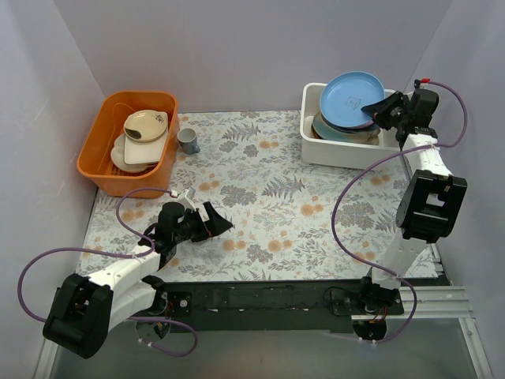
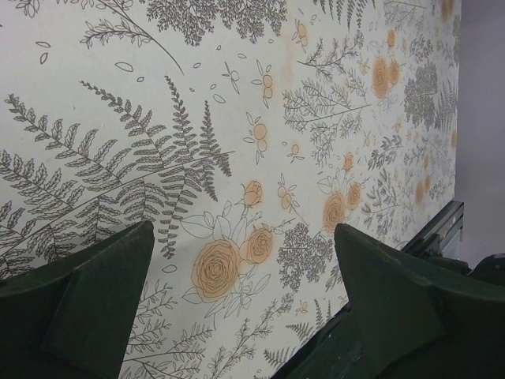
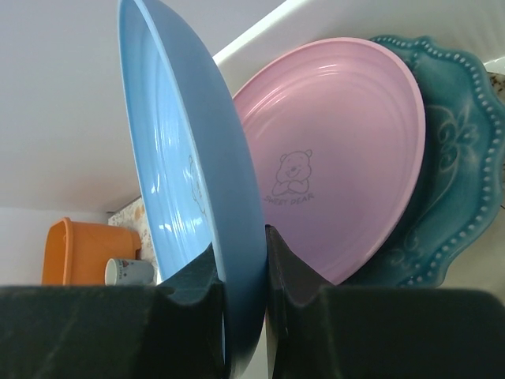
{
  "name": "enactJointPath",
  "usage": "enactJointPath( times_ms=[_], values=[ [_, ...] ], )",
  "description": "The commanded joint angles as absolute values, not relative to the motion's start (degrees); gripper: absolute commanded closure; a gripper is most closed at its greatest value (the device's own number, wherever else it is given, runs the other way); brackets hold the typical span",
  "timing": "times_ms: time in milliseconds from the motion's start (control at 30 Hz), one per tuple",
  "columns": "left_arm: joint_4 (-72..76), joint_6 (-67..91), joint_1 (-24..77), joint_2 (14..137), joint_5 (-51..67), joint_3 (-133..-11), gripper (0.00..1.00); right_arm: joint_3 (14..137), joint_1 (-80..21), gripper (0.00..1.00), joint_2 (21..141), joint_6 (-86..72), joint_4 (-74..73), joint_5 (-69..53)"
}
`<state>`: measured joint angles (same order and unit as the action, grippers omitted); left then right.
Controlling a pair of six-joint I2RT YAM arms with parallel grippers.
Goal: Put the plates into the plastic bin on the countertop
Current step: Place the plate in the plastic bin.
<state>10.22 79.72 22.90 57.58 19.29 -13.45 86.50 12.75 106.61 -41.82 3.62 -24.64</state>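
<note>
My right gripper is shut on the rim of a light blue plate, held tilted over the white plastic bin at the back right of the countertop. The right wrist view shows that blue plate clamped between my fingers, with a pink bear-print plate and a teal scalloped plate lying below it in the bin. Low over the near left of the countertop, my left gripper is open and holds nothing.
An orange tub with beige dishes stands at the back left. A small grey cup sits beside it. Purple walls close in the left, back and right sides. A black rail runs along the near edge.
</note>
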Motion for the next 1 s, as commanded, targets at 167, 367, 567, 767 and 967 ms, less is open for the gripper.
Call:
enactJointPath(
  times_ms=[167,367,567,767,967],
  values=[
    [9.5,78.6,23.1,57.0,18.8,-14.9,0.02,88.8,13.1,0.91,107.6,-40.8,6.0,-26.5],
    [9.5,78.4,23.0,57.0,18.6,-14.4,0.02,86.8,13.2,0.65,107.7,-38.8,4.7,-27.2],
    [9.7,78.2,23.1,57.0,18.8,-14.2,0.02,84.8,13.1,0.31,107.4,-33.8,0.6,-24.6],
    [10.2,78.1,23.1,57.1,19.7,-14.2,0.02,79.0,13.1,0.07,102.8,-31.4,0.9,-20.2],
    [10.3,77.8,23.1,56.3,19.9,-13.8,0.02,74.1,12.8,0.02,94.2,-30.9,6.9,-17.8]
  ],
)
